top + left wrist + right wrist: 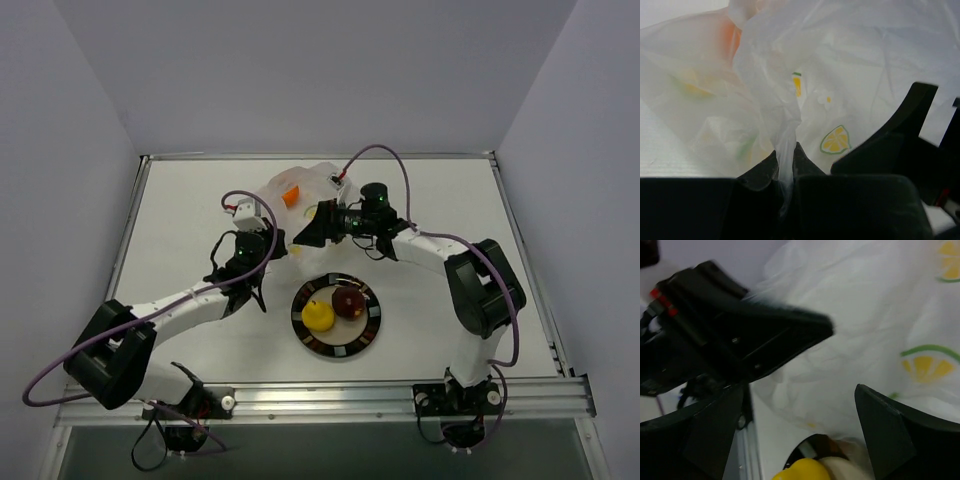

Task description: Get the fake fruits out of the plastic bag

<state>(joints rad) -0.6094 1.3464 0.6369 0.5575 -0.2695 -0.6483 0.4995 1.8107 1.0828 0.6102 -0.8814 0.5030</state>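
Leftmost, the left pincer (278, 247) sits at the near left edge of the plastic bag (305, 185). Its wrist view shows its fingers (765, 172) pressed together on a thin twisted fold of the clear film (786, 155), which rises from between them. The bag lies crumpled toward the far middle of the white table (180, 200), its lemon-slice prints (835, 140) facing the left wrist camera. The orange fruit (291, 196) is inside the bag, seen through the plastic near its left part and showing only as an orange blur (730, 35) in the left wrist view. Just to the right, the right pincer (305, 235) reaches in at the bag's near edge, close beside the left one. Its fingers (890, 440) stand wide apart with nothing clamped between them, only loose film (800, 390) lying across the gap. Nearer the arm bases and slightly further right, well clear of the bag's bulk, the black-rimmed plate (372, 330) carries the yellow fruit (318, 315) on its left. The dark red fruit (349, 302) rests beside it on the right, the two touching or nearly so.
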